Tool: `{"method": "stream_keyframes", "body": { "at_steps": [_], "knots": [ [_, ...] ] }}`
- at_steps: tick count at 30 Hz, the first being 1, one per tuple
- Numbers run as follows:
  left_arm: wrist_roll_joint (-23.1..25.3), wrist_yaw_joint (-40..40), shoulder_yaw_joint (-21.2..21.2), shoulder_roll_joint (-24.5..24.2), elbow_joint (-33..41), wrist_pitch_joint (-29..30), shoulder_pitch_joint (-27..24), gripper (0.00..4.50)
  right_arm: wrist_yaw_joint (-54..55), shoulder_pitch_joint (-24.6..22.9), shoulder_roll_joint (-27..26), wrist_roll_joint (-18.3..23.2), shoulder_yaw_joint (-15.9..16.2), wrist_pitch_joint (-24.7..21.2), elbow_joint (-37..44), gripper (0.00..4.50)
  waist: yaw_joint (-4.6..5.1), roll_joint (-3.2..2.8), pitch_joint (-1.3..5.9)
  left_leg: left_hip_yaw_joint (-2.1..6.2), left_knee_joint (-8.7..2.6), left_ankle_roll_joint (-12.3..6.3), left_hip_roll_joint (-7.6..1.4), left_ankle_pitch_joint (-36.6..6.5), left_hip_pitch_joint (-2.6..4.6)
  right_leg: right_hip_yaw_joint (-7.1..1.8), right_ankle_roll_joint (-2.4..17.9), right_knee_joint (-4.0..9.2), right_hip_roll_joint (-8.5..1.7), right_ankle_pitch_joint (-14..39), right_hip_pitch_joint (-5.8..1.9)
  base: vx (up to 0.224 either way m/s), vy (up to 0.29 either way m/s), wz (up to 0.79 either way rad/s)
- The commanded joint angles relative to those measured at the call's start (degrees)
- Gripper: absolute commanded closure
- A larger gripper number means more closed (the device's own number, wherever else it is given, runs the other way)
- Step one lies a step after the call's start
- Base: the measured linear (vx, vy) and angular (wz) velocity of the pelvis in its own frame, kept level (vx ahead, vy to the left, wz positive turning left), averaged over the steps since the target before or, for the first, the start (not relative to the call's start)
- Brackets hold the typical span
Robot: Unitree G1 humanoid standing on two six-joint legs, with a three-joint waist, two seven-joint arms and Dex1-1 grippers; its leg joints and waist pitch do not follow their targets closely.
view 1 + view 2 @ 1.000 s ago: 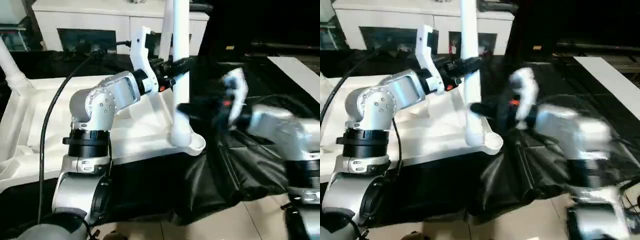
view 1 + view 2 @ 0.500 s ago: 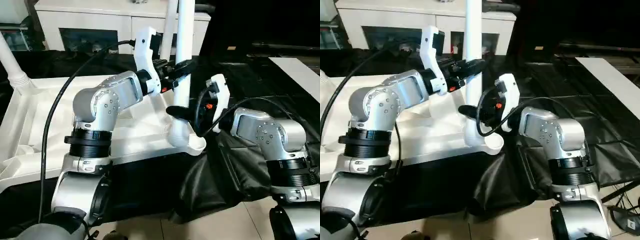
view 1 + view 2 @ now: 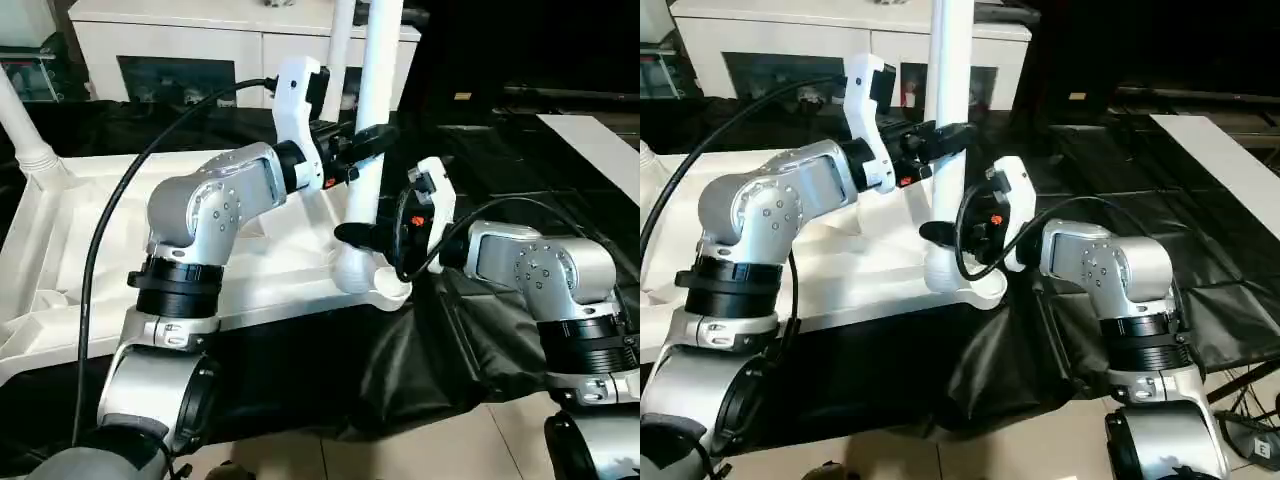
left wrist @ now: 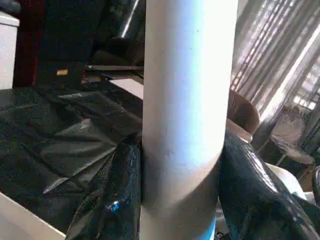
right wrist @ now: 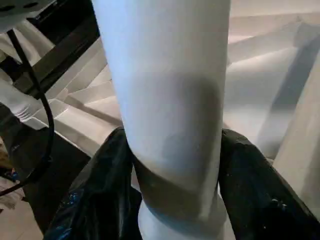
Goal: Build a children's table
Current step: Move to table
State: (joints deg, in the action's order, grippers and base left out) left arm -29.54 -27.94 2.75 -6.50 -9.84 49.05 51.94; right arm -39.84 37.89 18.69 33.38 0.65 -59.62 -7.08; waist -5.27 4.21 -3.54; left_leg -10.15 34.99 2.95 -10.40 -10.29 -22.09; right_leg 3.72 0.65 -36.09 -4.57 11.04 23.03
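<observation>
Two grippers clasp one white table leg [image 3: 372,110], which stands nearly upright with its foot just left of the round corner socket [image 3: 375,283] of the overturned white tabletop [image 3: 270,270], at about 5 o'clock of centre in the left eye view. Left gripper [image 3: 362,143] grasps the leg high on its shaft, jaws clenched on either side of the tube, as its wrist view confirms with black fingers [image 4: 112,195] pressed against the white surface. Right gripper [image 3: 362,232] grasps the same leg lower down, just above its foot, jaws likewise closed around the tube, one black finger [image 5: 95,200] on each flank. Ribbed underside of the tabletop faces up, resting on a bench draped in black sheeting [image 3: 480,330]. Second leg [image 3: 25,130] rises from the tabletop's far corner at 10 o'clock, and another [image 3: 338,50] stands behind the held leg at 12 o'clock. White cabinet [image 3: 180,45] with glass doors occupies the background at 11 o'clock.
</observation>
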Motion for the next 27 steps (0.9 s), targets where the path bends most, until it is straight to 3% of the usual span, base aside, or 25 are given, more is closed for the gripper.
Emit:
{"method": "stream_keyframes", "body": {
  "at_steps": [1, 5, 7, 11, 12, 17, 18, 25, 27],
  "knots": [
    [-0.1, -1.1, -1.1, 0.1, 1.7, -0.1, 0.0, 2.69, 0.5, -0.1, 0.9, -0.3, -0.1, 0.3, 0.6, 2.38, -0.04, 0.16, 4.33, 0.57, -3.95, 1.25, -2.64, -3.6, 1.30, -2.72, 11.4, 3.64, -3.87, 2.9, -3.36, 0.000, 0.000, 0.00],
    [0.8, -1.2, -2.1, -0.6, 2.1, -0.8, -0.4, 2.69, -0.2, -0.2, 1.1, -0.4, 0.3, 1.2, 0.9, 2.56, -0.04, 0.15, 4.33, 0.57, -3.94, 1.36, -2.65, -3.7, 1.34, -2.73, 11.2, 3.68, -3.90, 3.3, -3.29, 0.000, 0.000, 0.00],
    [0.0, -2.5, -1.9, -0.6, 2.4, -1.1, -0.9, 1.99, -0.8, -0.4, 1.2, -0.5, 0.4, 1.6, 1.2, 2.58, -0.03, 0.13, 4.32, 0.54, -3.94, 1.50, -2.62, -3.7, 1.29, -2.73, 11.1, 3.65, -3.88, 3.3, -3.32, 0.000, 0.000, 0.00],
    [-1.5, -3.9, -1.6, -1.6, 3.9, 0.8, -2.0, 1.86, -2.2, -1.0, 1.8, -0.2, 0.3, 2.1, 2.1, 2.59, 0.00, 0.14, 4.30, 0.55, -3.96, 1.33, -2.66, -3.6, 1.25, -2.73, 11.4, 3.58, -3.90, 2.8, -3.35, 0.000, 0.000, 0.00],
    [-1.8, -4.0, -1.4, -1.8, 4.0, 0.9, -2.1, 1.59, -2.8, -1.3, 2.2, 0.1, 0.3, 2.3, 2.4, 2.59, -0.07, 0.09, 4.30, 0.51, -3.93, 1.33, -2.63, -3.7, 1.36, -2.75, 11.2, 3.57, -3.82, 2.9, -3.28, 0.000, 0.000, 0.00],
    [-3.4, -5.4, 0.6, -3.1, 3.1, 1.2, -1.5, 1.34, -7.1, -2.7, 5.0, 1.2, 0.6, 2.9, 4.0, 2.61, -0.17, 0.22, 4.23, 0.56, -3.97, 1.41, -2.58, -4.6, 1.22, -2.73, 11.0, 3.72, -3.84, 4.2, -3.42, 0.000, 0.000, 0.00],
    [-3.6, -5.9, 1.3, -3.5, 2.8, 1.0, -1.2, 1.11, -9.1, -3.2, 6.5, 1.7, 0.7, 3.2, 4.4, 2.62, -0.19, 0.26, 4.23, 0.55, -3.93, 1.27, -2.58, -4.9, 1.26, -2.74, 10.7, 3.83, -3.88, 4.8, -3.39, 0.000, 0.000, 0.00],
    [-7.0, -9.0, 5.2, -5.8, 2.1, 0.9, -1.3, 1.05, -13.8, -3.7, 11.0, 1.6, -1.0, 4.9, 2.8, 2.62, -0.04, 0.49, 4.18, 0.55, -3.82, 0.60, -2.56, -5.0, 1.18, -2.67, 10.9, 3.90, -3.85, 6.4, -3.24, 0.000, 0.000, 0.00],
    [-7.3, -14.0, 5.6, -9.0, 2.4, -1.4, -4.0, 1.05, -15.3, -5.0, 13.0, 1.8, -2.7, 6.2, 2.1, 2.63, -0.18, 0.38, 4.22, 0.52, -3.78, 0.32, -2.54, -4.5, 1.24, -2.67, 11.3, 3.88, -3.85, 6.3, -3.20, 0.000, 0.000, 0.00]
  ]
}}
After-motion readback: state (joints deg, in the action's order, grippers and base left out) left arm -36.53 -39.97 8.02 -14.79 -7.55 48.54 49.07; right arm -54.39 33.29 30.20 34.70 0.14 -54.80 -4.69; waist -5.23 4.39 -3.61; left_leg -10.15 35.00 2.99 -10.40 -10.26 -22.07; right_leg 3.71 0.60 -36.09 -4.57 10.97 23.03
